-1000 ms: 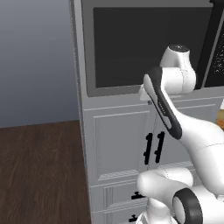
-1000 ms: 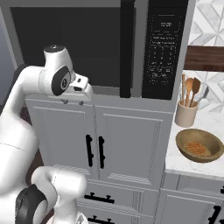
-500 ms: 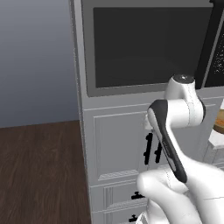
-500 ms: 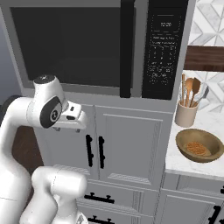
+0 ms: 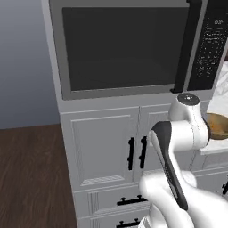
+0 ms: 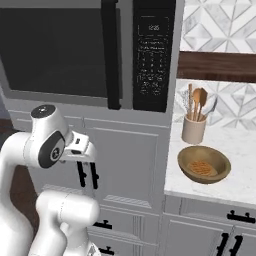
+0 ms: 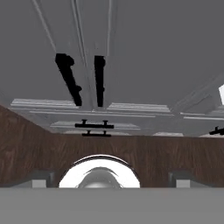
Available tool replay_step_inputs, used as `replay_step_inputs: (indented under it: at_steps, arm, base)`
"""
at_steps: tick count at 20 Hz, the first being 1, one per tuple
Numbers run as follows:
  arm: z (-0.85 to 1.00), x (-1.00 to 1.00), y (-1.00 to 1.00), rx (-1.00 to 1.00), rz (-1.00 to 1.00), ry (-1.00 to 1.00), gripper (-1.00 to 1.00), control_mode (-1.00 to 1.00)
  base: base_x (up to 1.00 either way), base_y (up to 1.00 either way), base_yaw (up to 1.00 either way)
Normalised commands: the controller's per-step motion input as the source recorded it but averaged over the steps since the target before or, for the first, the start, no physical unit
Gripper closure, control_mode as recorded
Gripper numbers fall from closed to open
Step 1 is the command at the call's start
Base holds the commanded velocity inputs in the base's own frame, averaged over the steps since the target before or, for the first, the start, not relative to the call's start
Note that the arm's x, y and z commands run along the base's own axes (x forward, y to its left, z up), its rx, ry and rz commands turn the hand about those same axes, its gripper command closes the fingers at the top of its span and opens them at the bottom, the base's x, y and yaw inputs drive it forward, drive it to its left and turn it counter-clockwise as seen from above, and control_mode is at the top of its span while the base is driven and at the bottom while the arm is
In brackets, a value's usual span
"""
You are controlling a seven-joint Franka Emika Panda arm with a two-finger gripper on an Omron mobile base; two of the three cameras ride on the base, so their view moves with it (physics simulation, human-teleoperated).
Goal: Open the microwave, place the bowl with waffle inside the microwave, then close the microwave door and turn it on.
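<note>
You are at the first step: the microwave door (image 6: 60,50) is shut, and its black bar handle (image 6: 111,55) stands at the door's right edge beside the keypad panel (image 6: 154,55). The bowl with waffle (image 6: 204,164) waits on the counter (image 6: 240,185), near its front edge below the utensil holder (image 6: 194,129). The gripper (image 6: 82,150) hangs low before the cabinet doors (image 7: 83,78); I cannot tell its finger spread. Next, raise it to the handle; the space before the door looks free

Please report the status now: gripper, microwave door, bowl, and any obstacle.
Gripper open, holding nothing, facing lower cabinet doors. Microwave door shut, handle untouched. Bowl with waffle on counter, beside utensil holder. Nothing blocks the door.
</note>
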Motion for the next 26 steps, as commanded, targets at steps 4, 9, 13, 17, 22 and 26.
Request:
replay_step_inputs:
  at_steps: [4,9,13,17,22,26]
  arm:
    - [0.0,0.0,0.0,0.0,0.0,0.0,-1.0,1.0]
    - [0.0,0.0,0.0,0.0,0.0,0.0,-1.0,1.0]
    - [0.02,0.0,-0.14,0.0,0.11,-0.05,-1.0,-1.0]
    - [0.49,-0.03,-0.01,0.07,0.1,-0.26,-1.0,-1.0]
    - [0.77,0.0,0.19,0.08,0.01,-0.32,-1.0,-1.0]
    - [0.76,0.0,0.45,0.0,-0.02,-0.21,-1.0,-1.0]
  base:
    - [0.0,-0.85,0.13]
    - [0.0,-0.54,0.14]
    - [0.0,-0.05,0.04]
    - [0.0,0.0,0.0]
    - [0.0,0.0,0.0]
    - [0.0,0.0,0.0]
